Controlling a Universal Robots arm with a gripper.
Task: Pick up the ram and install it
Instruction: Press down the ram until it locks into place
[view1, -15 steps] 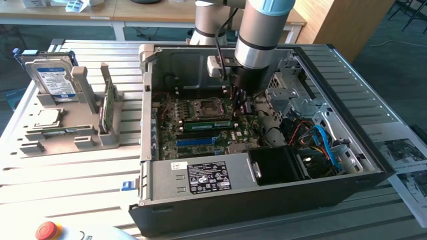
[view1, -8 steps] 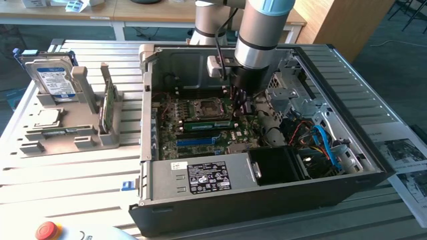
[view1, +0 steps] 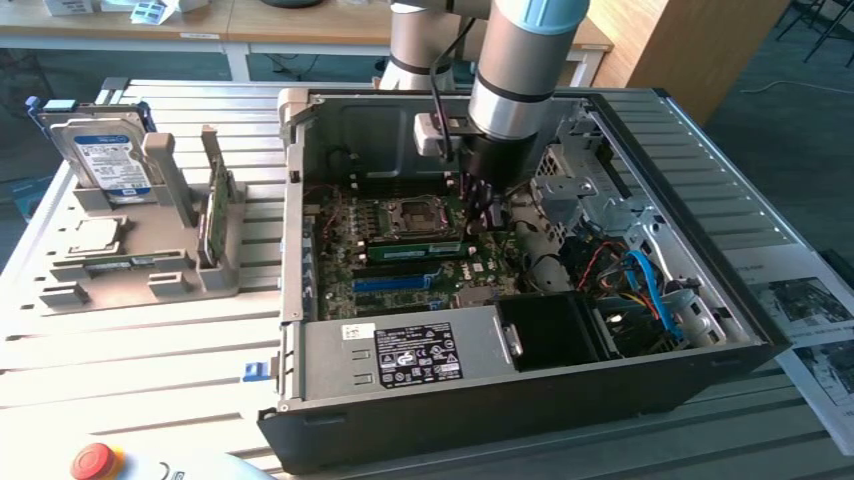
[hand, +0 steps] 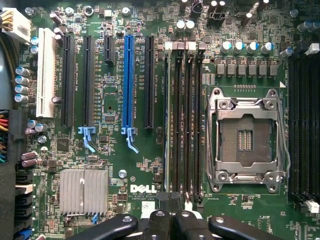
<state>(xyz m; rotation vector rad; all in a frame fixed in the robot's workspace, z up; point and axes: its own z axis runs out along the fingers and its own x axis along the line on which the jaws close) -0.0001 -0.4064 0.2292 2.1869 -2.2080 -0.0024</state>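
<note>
Gripper (view1: 485, 212) hangs closed, pointing down over motherboard (view1: 344, 268).

A big white table (view1: 134, 350) made of long metal strips fills most of the room seen here. Bright light falls on its strips on the exterior view's left, and the strips on the exterior view's right look greyer. Behind it stands a desk (view1: 307, 25) with a light brown wooden top and white legs (view1: 238, 62). Beside the desk, on the exterior view's right, a tall wooden board (view1: 667, 45) stands up. The floor (view1: 787, 110) is dark grey-blue.
</note>
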